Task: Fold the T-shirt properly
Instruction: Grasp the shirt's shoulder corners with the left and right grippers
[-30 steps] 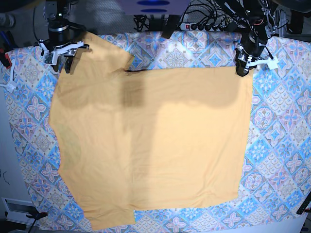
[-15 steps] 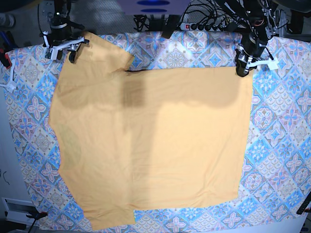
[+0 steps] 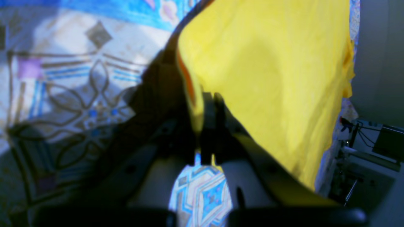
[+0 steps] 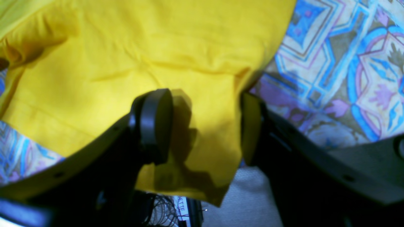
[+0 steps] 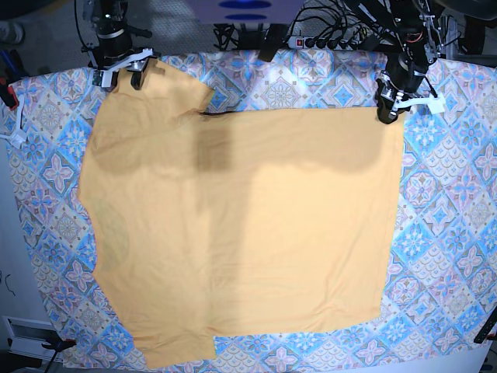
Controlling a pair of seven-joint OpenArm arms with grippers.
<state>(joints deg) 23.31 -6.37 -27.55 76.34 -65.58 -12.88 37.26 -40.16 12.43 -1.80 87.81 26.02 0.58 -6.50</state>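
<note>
The yellow-orange T-shirt (image 5: pixel 248 225) lies spread flat, with one half folded over so its right side ends in a straight edge. My left gripper (image 5: pixel 385 115) stands at the shirt's far right corner. In the left wrist view this gripper (image 3: pixel 208 126) is shut on the T-shirt's (image 3: pixel 268 78) edge, the fabric pinched between its fingers. My right gripper (image 5: pixel 126 79) is at the far left sleeve. In the right wrist view it (image 4: pixel 203 126) is open, its two fingers (image 4: pixel 156 126) standing either side of the sleeve's end (image 4: pixel 202 151) without pinching it.
A blue-and-pink tile-patterned cloth (image 5: pixel 450 233) covers the table under the shirt. A power strip and cables (image 5: pixel 326 40) run along the far edge. A white clip (image 5: pixel 15 138) sits at the left edge, and a red-tipped clamp (image 5: pixel 58 343) at the near left corner.
My right gripper has moved toward the left gripper along the sleeve, and its jaws now stand wider. The left gripper and the shirt have stayed in place.
</note>
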